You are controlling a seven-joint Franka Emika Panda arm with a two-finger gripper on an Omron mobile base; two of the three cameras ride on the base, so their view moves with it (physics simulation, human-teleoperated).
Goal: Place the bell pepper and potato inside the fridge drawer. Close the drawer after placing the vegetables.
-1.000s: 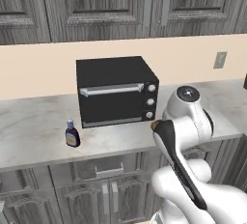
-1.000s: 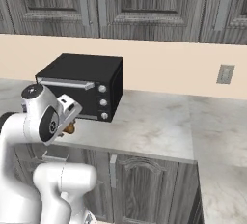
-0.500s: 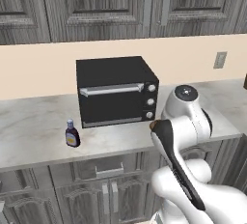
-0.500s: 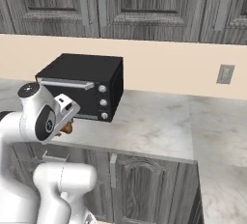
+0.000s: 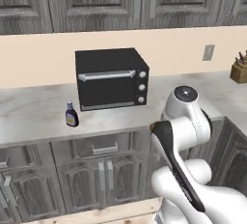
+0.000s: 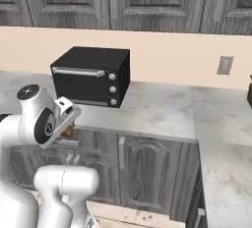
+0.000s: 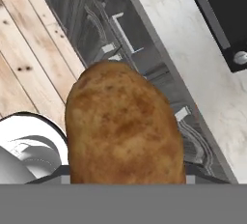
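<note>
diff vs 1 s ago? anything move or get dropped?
The robot base has moved. The gripper is still shut on the potato, carried in front of the cabinet doors. The toaster oven and small bottle sit where they were on the counter.

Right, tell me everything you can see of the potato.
The potato is a large oval tuber with rough, matte brown skin mottled with darker russet patches. In the hand view it stands lengthwise, close to the camera, held in the jaws, with its lower end hidden. It hangs in the air above wooden floor and grey cabinet fronts, beside the marbled counter edge. In the right base view a brown sliver shows by the hand.
</note>
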